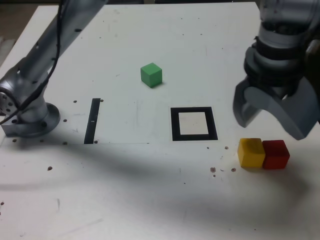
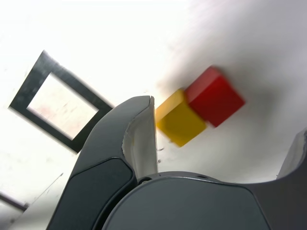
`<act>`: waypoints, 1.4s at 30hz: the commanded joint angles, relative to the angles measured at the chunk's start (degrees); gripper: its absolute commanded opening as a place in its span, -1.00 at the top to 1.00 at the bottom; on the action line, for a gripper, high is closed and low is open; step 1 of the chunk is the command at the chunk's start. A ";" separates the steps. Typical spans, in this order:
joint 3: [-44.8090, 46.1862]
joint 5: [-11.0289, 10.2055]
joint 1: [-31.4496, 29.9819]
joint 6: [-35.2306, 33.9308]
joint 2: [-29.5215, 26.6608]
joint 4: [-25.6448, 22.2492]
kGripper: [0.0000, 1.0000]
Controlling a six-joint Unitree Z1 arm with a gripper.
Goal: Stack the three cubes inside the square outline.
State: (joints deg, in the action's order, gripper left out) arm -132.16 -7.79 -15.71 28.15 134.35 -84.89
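Over on the exterior view's left sat the arm's grey metal base (image 1: 27, 117) on the white counter (image 1: 125, 190), a thin black strip (image 1: 92, 120) just beside it. Further right, the small matte green cube (image 1: 151, 74) stood alone, well apart from the thick black square outline (image 1: 193, 123), whose pale centre was empty, so no stacking yet. Rightmost, the matte yellow cube (image 1: 250, 152) and matte red cube (image 1: 275, 153) sat touching, side by side. Above them hung the grey gripper (image 1: 270, 117), smooth curved fingers (image 1: 246, 107) spread wide and holding nothing, likely lined up for the red one.
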 commanded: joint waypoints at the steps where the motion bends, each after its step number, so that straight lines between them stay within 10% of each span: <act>1: -1.57 0.06 0.41 1.23 1.25 -0.16 -0.98; 19: -4.59 -2.79 1.79 25.55 4.34 1.27 -0.98; 42: -6.46 -4.41 0.17 30.47 9.20 2.58 -0.89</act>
State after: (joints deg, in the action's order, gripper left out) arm -138.23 -12.06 -15.25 58.51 142.95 -82.61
